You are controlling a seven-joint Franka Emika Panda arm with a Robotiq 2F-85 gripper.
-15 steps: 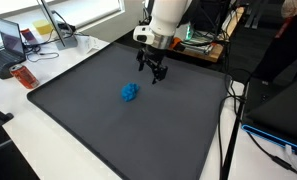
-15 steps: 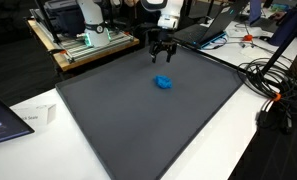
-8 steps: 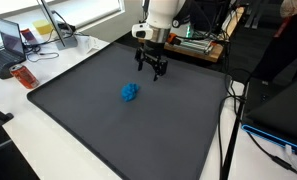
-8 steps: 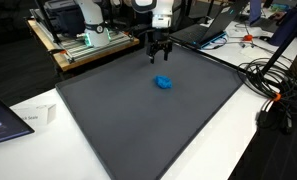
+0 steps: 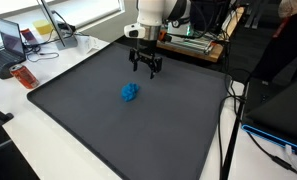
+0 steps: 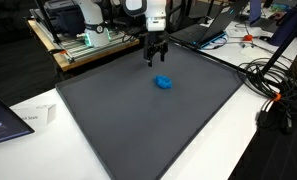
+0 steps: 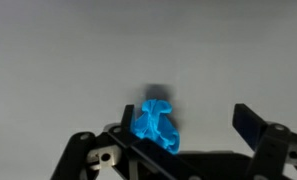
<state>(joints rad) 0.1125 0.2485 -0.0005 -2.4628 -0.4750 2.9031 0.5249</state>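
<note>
Hovering hand (image 5: 145, 71) near mat edge (image 5: 188, 62), lump (image 5: 130, 93) apart

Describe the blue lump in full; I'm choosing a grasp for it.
The blue lump is bright, crumpled and irregular, like scrunched cloth or soft plastic; which, I cannot tell. It lies alone near the middle of the dark mat, touched by nothing else. The open tool hangs apart, beyond it.

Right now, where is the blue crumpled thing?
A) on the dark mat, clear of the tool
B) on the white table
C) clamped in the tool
A: the blue crumpled thing lies on the dark mat, and the open tool hangs apart from it.
</note>
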